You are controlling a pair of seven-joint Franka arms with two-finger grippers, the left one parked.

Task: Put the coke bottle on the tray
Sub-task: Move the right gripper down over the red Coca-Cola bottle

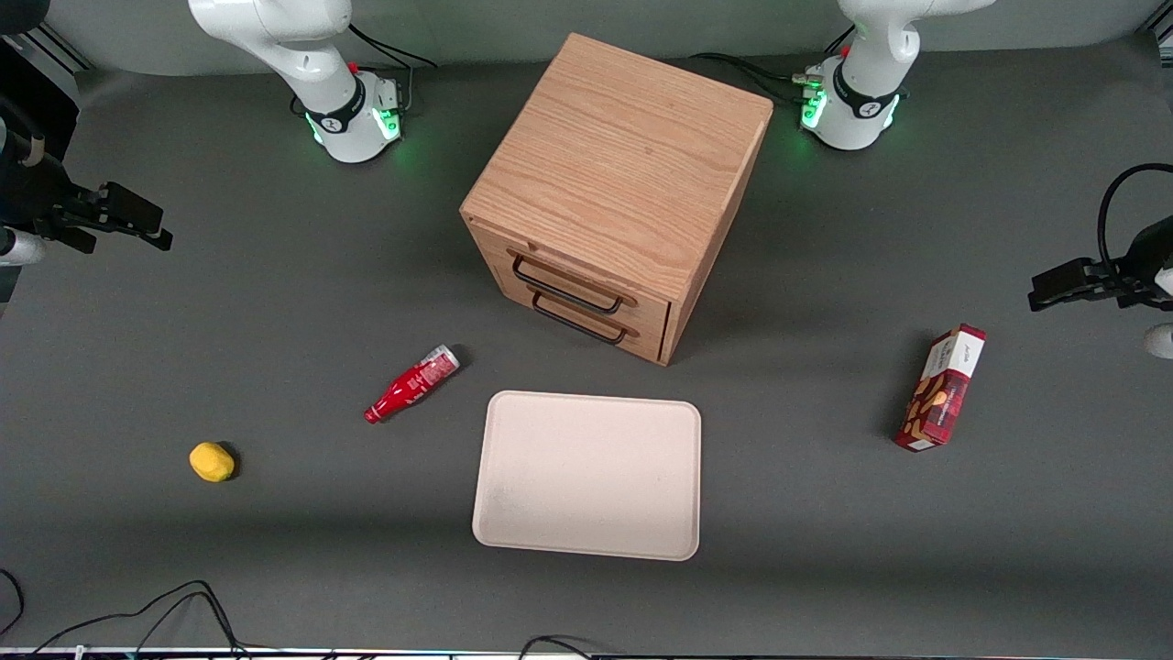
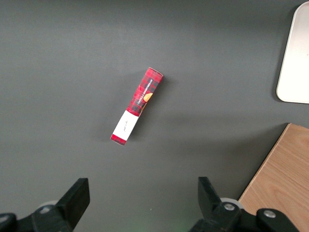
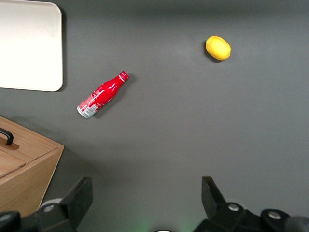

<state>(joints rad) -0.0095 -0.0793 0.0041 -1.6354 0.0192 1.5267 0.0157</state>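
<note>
Right now the coke bottle [image 1: 413, 382] lies on its side on the dark table [image 1: 275, 302], just beside the tray [image 1: 588, 474] but not touching it, a little farther from the front camera than the tray's nearest corner. Its cap points toward the front camera and toward the lemon [image 1: 212, 461]; its silvery base points toward the wooden cabinet [image 1: 616, 188].

The claw [image 1: 137, 223] hangs well apart from the bottle, out at the working arm's end of the table. In the right wrist view its two fingers [image 3: 72, 200] stand wide apart with nothing between them.

As a judgement: the bottle looks light and stiff, a smooth metal body that would roll easily and slip under a poor grip. The red belly is probably the best place to take hold — pinched across its width, not along its length — since the neck tapers and would squirt out of the pads. Whether it holds any liquid I cannot tell from here, so its balance stays uncertain.

The tray is bare and flat, with a low rim — a short carry from where the bottle lies.
</note>
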